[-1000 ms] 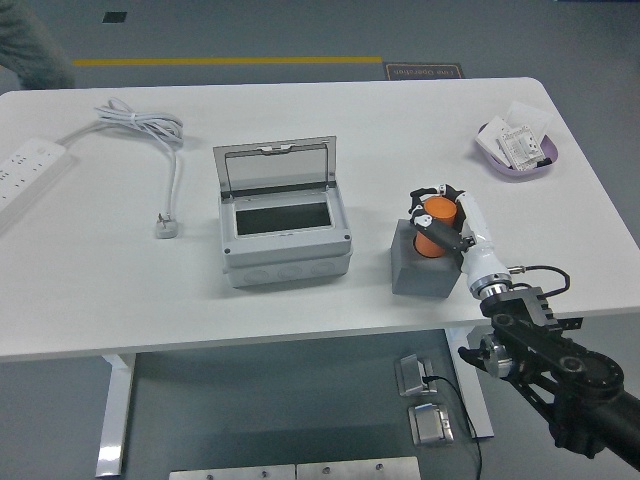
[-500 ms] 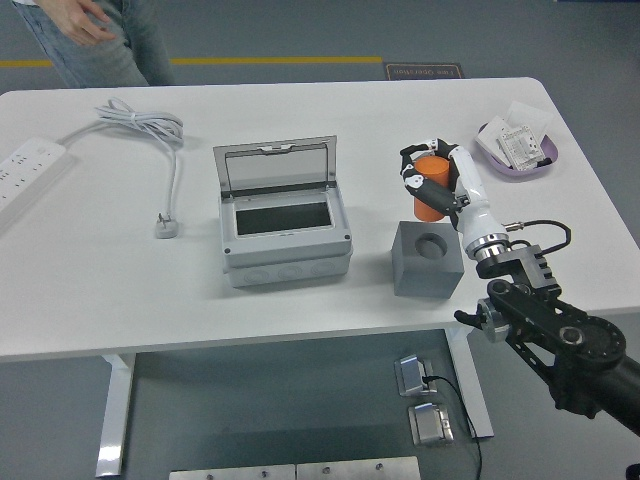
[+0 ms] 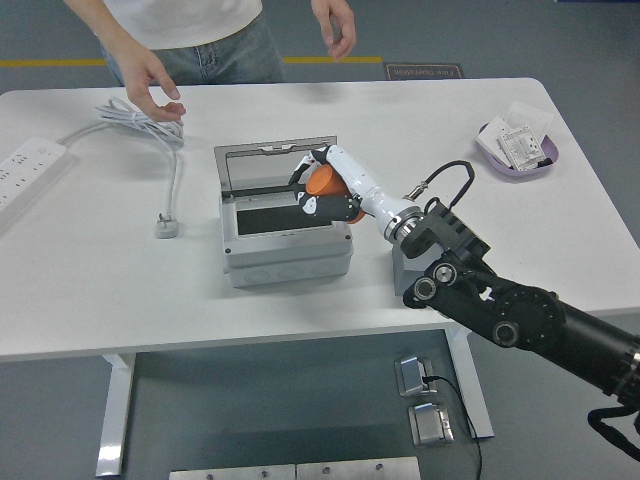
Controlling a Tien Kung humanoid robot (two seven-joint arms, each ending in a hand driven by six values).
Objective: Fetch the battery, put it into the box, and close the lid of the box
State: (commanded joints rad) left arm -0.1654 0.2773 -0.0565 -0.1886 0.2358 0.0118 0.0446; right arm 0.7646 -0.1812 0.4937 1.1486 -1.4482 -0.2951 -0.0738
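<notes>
Battery (image 3: 323, 183) moved over box (image 3: 285, 214), in hand (image 3: 322, 187)

A single head camera is looking forward and down from high on the robot's side. It is taking in the whole white table (image 3: 90, 290), near edge low, far edge near the top.

— Surface and supports?
— White table (image 3: 120, 290) with rounded far corners, on white legs (image 3: 116, 415).

— Flooring?
— Grey-blue floor (image 3: 560, 45), a yellow line (image 3: 45, 63) running across beyond the table, a dark mat (image 3: 425, 71) at the far edge. Metal floor boxes (image 3: 420, 378) under the table; pale plates (image 3: 295, 470) at bottom.
</notes>
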